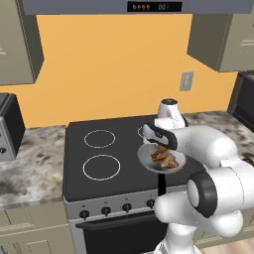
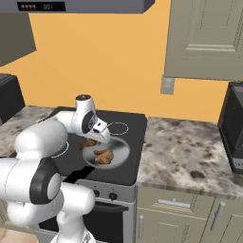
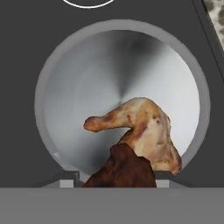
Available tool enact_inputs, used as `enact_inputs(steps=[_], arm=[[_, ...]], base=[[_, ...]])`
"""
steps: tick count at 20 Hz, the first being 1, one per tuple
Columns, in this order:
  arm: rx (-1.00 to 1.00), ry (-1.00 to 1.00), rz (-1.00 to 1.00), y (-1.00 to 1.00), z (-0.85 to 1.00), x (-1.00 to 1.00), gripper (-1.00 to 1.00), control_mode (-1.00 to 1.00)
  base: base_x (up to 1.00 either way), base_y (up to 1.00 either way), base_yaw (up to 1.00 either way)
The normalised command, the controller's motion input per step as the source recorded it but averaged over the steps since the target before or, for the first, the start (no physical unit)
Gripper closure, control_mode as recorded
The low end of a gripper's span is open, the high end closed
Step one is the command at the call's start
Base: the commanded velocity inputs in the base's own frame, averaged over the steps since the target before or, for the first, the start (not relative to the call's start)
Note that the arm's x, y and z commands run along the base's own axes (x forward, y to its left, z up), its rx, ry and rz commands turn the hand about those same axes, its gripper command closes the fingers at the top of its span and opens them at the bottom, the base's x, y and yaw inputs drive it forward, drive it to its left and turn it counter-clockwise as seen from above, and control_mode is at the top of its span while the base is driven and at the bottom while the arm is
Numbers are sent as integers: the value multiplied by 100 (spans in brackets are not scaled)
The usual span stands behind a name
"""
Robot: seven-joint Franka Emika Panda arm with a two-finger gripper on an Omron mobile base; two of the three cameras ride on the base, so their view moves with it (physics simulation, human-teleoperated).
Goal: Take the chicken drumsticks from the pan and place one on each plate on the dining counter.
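Observation:
The grey pan (image 1: 145, 159) (image 2: 124, 151) (image 3: 43, 92) sits on the black stove's front right burner, with its black handle (image 1: 162, 185) pointing toward me. One golden drumstick (image 1: 168, 159) (image 2: 104, 156) (image 3: 146, 127) lies in the pan. My gripper (image 1: 159, 145) (image 2: 95, 138) (image 3: 116, 179) hovers just above the pan, shut on the other drumstick (image 1: 159, 150) (image 2: 89, 142) (image 3: 124, 168). In the hand view that one looks dark brown and fills the gap between the fingertips. The plates and the dining counter are out of view.
The stove top (image 1: 99, 149) has white burner rings to the left of the pan. Marble wall counters flank it (image 1: 30, 163) (image 2: 190, 156). A dark appliance stands at the far left (image 1: 7, 126) and another at the far right (image 2: 233, 128). A range hood hangs overhead.

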Motion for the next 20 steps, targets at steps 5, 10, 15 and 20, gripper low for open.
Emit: enact_inputs(steps=[5,10,15,20], arm=[[0,0,0,0,-1,-7,100,-100],[0,0,0,0,0,0,100,100],[0,0,0,0,0,0,100,100],[0,0,0,0,0,0,100,100]], base=[[0,0,0],[-44,0,1],[-41,-14,61],[-23,-9,100]])
